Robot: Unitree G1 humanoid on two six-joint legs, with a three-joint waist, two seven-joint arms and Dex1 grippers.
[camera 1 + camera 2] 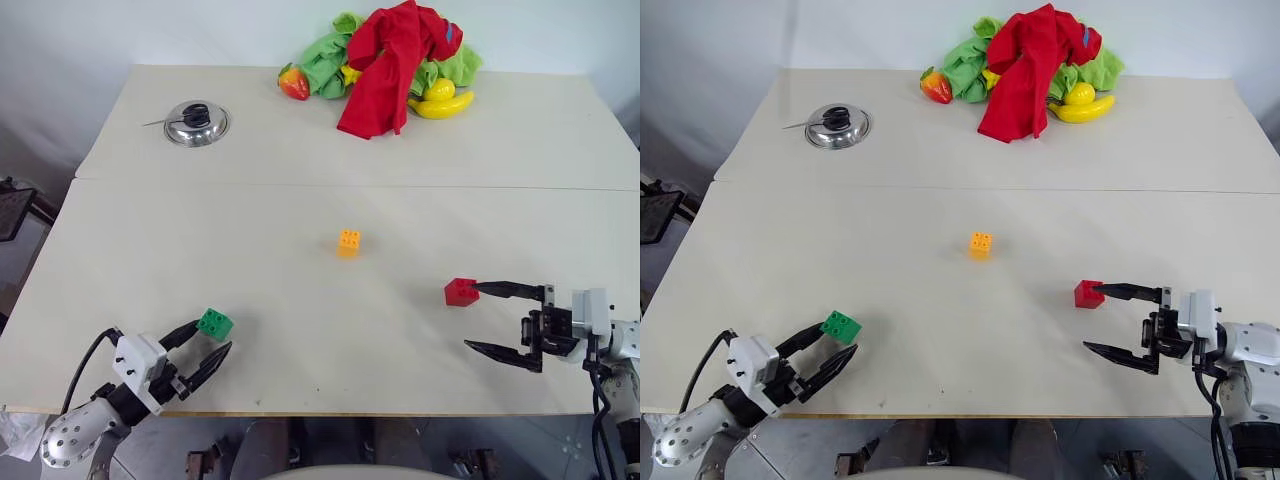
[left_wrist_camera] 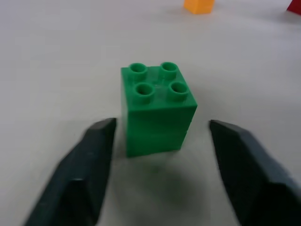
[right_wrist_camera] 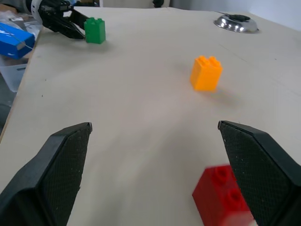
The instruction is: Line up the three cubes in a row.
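Green cube (image 1: pixel 215 323) lower left between parted left gripper (image 1: pixel 205 346) jaws, red cube (image 1: pixel 461 291) right at wide-open right gripper (image 1: pixel 482 318), orange cube (image 1: pixel 349 242) centre: likely light, rigid, slick plastic; pinch flat side walls.

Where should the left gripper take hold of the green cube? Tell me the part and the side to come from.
Grip the green cube by its two flat upright side walls, below the studded top. Come in level from the near table edge, as the left gripper already does: the cube stands upright, and a finger waits on each side with gaps left.
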